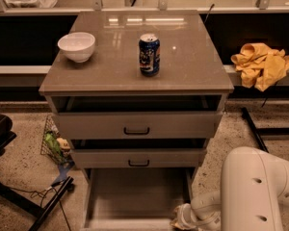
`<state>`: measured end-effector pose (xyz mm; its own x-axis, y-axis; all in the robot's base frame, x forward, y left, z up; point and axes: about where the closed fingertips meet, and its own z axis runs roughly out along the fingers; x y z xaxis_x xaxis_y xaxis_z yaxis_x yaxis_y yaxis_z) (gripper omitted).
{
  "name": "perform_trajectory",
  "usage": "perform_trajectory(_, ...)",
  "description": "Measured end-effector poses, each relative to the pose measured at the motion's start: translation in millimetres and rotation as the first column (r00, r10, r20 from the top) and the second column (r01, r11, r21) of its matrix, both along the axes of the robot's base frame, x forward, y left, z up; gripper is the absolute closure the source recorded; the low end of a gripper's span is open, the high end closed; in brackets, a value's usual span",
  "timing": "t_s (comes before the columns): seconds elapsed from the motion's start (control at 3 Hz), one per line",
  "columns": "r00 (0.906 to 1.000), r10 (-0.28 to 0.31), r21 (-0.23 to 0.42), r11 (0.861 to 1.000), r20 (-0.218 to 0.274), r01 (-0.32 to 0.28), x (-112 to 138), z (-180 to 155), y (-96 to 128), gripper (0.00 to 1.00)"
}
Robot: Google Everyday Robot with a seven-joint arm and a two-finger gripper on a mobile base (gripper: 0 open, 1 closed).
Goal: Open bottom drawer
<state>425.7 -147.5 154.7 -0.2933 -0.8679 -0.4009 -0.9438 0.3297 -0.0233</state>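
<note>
The bottom drawer stands pulled far out at the lower centre of the frame, its plain grey inside showing. The gripper sits low at the drawer's front right corner; how wide it is set is not discernible. On the table stand a white bowl and a soda can.

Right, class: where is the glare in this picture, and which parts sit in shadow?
Camera view: bright reflections streak the cabinet top behind the soda can; the recess above the top drawer is black; the open bottom drawer is dimly lit, the gripper at its front right corner.
</note>
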Motion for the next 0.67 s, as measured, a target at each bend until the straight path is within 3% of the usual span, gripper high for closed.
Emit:
perform_trajectory(0.33,1.0000,0.001,0.001,1.000,-0.002,-0.001,-0.4,-0.8,1.2,0.00)
perform_trajectory(0.67,1.0000,0.001,0.001,1.000,-0.002,-0.001,-0.5,-0.8,1.2,0.00)
